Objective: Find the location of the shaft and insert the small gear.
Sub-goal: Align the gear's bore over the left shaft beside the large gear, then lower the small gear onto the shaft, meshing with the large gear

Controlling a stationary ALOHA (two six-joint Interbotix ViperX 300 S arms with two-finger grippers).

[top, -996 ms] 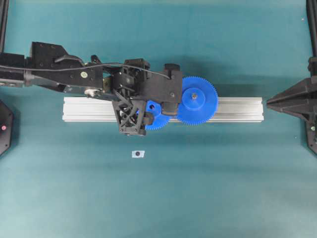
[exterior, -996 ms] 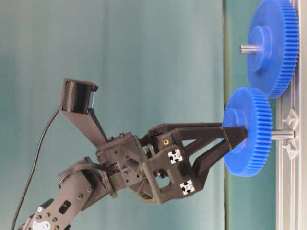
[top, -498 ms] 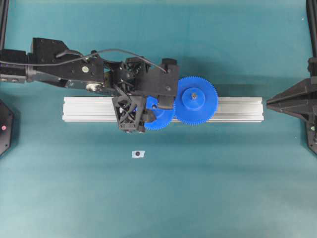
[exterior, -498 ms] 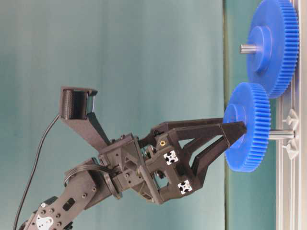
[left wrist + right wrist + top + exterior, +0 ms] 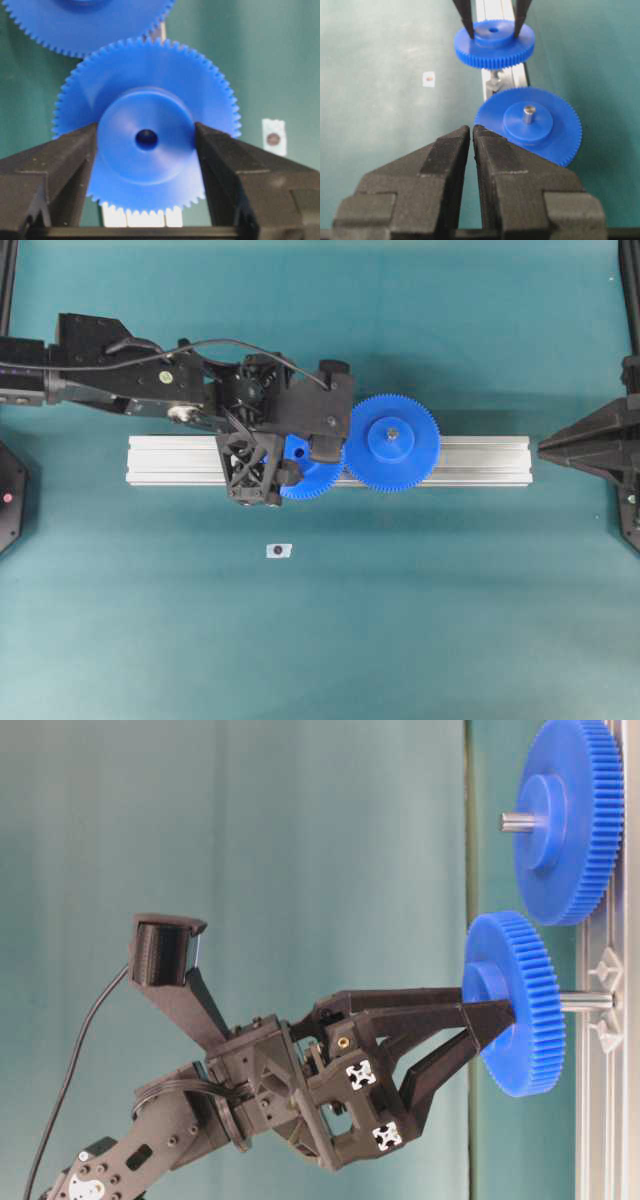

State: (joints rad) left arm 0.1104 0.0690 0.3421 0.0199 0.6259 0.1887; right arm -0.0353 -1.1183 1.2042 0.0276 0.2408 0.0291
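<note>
The teal surface point(image 5: 450, 620) carries a long silver aluminium rail point(image 5: 480, 460) lying across the middle of the overhead view. Well apart from the rail, nearer the bottom of that view, a small white tag point(image 5: 279, 551) with a dark dot lies on the surface.

The left arm point(image 5: 120, 385) reaches in from the left and ends over the rail. The right arm point(image 5: 600, 445) sits at the right edge, clear of the rail.

The larger gear point(image 5: 391, 442) sits on the rail, bright blue, toothed all round, with a grey pin standing out of its raised hub.

The small gear point(image 5: 515, 1004) is also bright blue plastic, with fine teeth around the rim, a raised round hub and a small dark centre hole, which the left wrist view shows head-on. It sits just beside the larger gear, over the rail, slightly tilted in the table-level view.

The left gripper point(image 5: 488, 1003) is clamped on the small gear's hub, one black finger pressed against each side of it, the jaws standing fairly wide around it. The right gripper point(image 5: 471, 137) has its fingers drawn together with only a thin slit between them, holding nothing.

The shaft point(image 5: 585, 1002), a thin silvery pin, stands out from the rail; the small gear is not yet threaded on it, with a bare stretch showing between gear and rail.
</note>
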